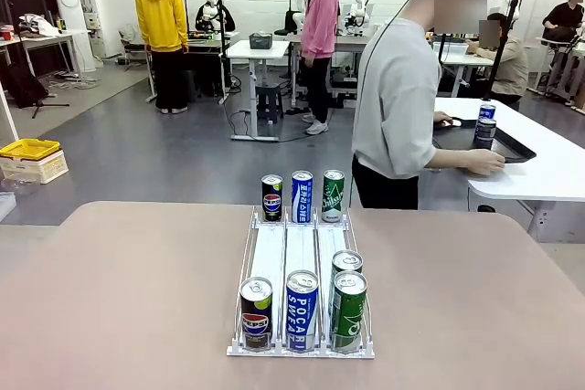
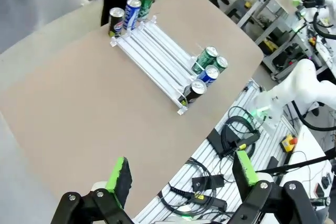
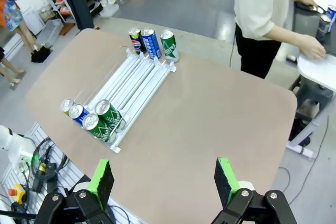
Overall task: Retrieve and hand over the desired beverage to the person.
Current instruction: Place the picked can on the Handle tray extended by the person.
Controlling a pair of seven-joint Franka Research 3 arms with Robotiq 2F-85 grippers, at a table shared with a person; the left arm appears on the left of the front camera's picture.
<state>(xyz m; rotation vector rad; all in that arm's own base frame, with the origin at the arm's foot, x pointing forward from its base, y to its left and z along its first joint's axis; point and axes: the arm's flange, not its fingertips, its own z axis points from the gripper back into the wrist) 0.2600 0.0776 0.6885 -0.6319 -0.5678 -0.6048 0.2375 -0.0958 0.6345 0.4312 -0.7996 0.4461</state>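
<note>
Two Pepsi cans point(image 1: 257, 313), two Pocari cans point(image 1: 302, 310), three green cans point(image 1: 348, 310).

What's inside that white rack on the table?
The white rack holds four cans: at the near end a Pepsi can, a Pocari Sweat can and two green cans, one behind the other; three more stand on the table just behind the far end. Bare lanes lie between.

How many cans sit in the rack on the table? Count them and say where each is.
4. In the rack: four near, Pepsi, Pocari, green, another green behind it.
</note>
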